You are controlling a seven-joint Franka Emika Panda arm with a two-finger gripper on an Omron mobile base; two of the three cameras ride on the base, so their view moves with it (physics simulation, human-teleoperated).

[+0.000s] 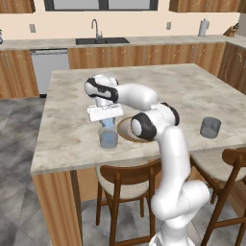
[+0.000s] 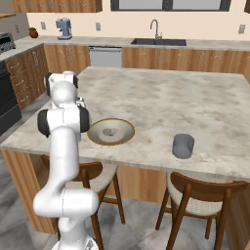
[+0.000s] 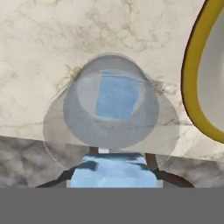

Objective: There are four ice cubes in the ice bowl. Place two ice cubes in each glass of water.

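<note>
Left base view: the white arm's two-finger gripper [image 1: 106, 121] hangs directly above the near short clear grey-blue glass of water [image 1: 108, 138], which stands on the marbled stone counter [image 1: 67, 129] just beside the wide wooden-rimmed ice bowl [image 1: 126, 129], a stance that suits dropping a cube straight in; the second glass of water [image 1: 210, 127] stands well apart. Right base view: the ice bowl [image 2: 111, 132] lies between the arm and the far glass [image 2: 183, 145], some small pale thing in it. Hand view: a light-blue translucent ice cube [image 3: 113, 169] is pinched between the dark fingertips [image 3: 150, 161], and another cube [image 3: 117, 101] rests inside the glass [image 3: 111, 111] below.
</note>
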